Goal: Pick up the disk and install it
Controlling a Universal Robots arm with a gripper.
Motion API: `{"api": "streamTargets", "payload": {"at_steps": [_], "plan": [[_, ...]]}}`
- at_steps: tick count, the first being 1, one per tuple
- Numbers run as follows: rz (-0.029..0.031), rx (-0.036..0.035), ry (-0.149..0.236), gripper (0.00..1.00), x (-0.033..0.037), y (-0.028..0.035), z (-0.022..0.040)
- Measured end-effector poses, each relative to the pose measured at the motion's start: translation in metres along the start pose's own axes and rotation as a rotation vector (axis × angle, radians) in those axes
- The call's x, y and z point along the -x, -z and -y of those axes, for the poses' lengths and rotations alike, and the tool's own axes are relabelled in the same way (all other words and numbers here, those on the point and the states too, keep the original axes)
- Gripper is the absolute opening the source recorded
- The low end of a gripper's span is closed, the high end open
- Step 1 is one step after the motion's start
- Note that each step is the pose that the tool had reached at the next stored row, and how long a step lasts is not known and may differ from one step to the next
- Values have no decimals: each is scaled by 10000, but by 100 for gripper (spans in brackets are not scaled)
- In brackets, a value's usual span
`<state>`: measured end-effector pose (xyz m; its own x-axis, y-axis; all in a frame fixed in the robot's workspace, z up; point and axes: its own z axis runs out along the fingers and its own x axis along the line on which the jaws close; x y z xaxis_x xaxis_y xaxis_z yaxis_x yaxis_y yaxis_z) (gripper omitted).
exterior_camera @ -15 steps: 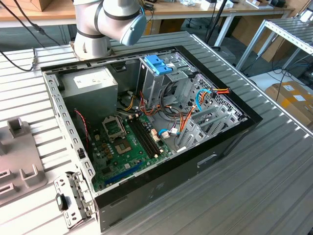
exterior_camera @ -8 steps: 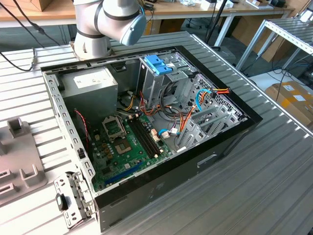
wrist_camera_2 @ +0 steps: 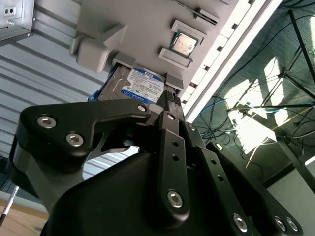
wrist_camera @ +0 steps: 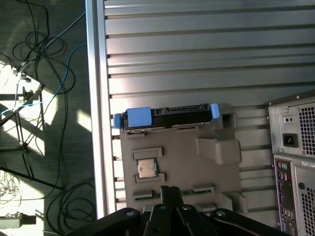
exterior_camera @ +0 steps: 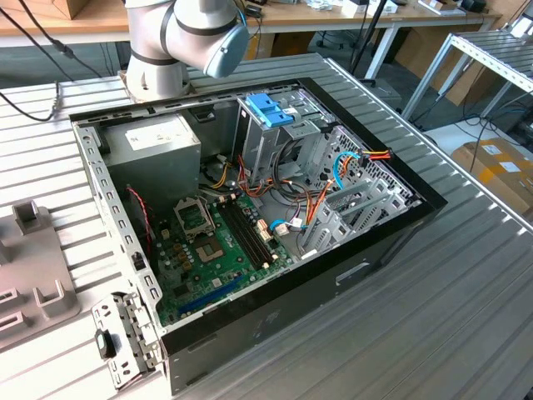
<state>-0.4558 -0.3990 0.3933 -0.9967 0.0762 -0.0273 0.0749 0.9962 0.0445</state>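
The disk (wrist_camera: 167, 117) is a flat dark drive with bright blue rails and a blue tab. It stands on edge in a slot at one end of a grey holder plate (wrist_camera: 182, 157). In the second wrist view the disk's (wrist_camera_2: 139, 86) blue-and-white label faces sideways beyond the fingertips. My gripper (wrist_camera: 171, 191) hangs above the holder plate, apart from the disk, with its black fingers (wrist_camera_2: 170, 105) pressed together and nothing between them. In the exterior view the open computer case (exterior_camera: 250, 208) lies on the ribbed table, and a tall metal drive cage with a blue handle (exterior_camera: 271, 108) stands inside it.
A processor chip (wrist_camera: 146, 168) sits in another pocket of the holder plate (wrist_camera_2: 128, 19), between disk and gripper. The case's rear panel (wrist_camera: 295, 162) stands beside the plate. The table edge (wrist_camera: 94, 98) runs close to the disk, with cables on the floor beyond.
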Motion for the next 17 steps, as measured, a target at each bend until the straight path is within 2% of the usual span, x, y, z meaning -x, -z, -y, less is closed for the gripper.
{"api": "streamTargets", "payload": {"at_steps": [17], "plan": [[2, 0, 0, 11, -103, 3, 8]]}}
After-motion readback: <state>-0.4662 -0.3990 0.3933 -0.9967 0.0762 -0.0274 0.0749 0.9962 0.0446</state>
